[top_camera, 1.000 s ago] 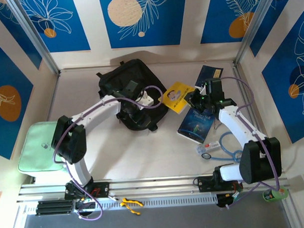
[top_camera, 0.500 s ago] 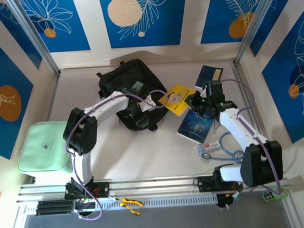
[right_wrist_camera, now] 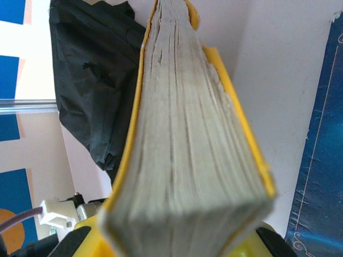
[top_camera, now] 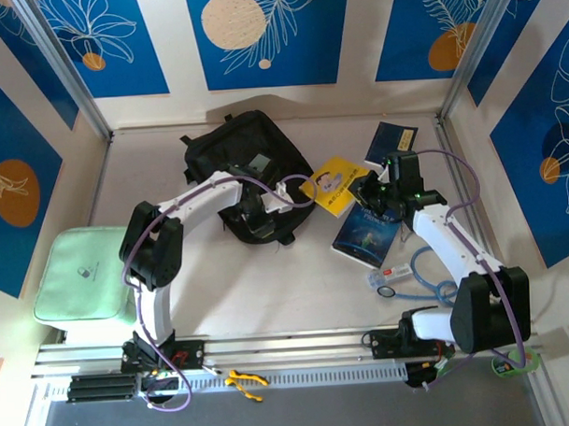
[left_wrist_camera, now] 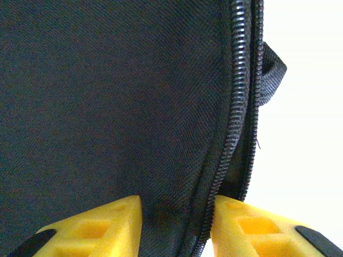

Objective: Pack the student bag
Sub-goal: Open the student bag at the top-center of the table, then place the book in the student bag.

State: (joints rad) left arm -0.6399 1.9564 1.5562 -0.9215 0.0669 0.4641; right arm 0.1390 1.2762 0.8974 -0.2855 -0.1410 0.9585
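The student bag [top_camera: 241, 163], a black backpack, lies at the back middle of the table. My left gripper [top_camera: 259, 221] is at the bag's near right edge. In the left wrist view its yellow fingers [left_wrist_camera: 107, 227] press a fold of the bag's fabric [left_wrist_camera: 107, 96] and the zip [left_wrist_camera: 236, 107] between them; the gripper [left_wrist_camera: 177, 230] is closing on that edge. My right gripper [top_camera: 366, 187] is shut on a yellow book [top_camera: 332, 183], holding it lifted just right of the bag. The book's page edge [right_wrist_camera: 187, 134] faces the right wrist camera, with the bag [right_wrist_camera: 91, 80] behind it.
A dark blue book [top_camera: 367, 233] lies under the right arm and another [top_camera: 394, 137] further back. A pale green pad [top_camera: 76, 274] sits at the left edge. A blue cable [top_camera: 427, 278] and a small white item [top_camera: 391, 272] lie front right.
The left arm has lowered and its jaws have narrowed onto the bag's edge. The right arm with the yellow book has drifted slightly toward the front.
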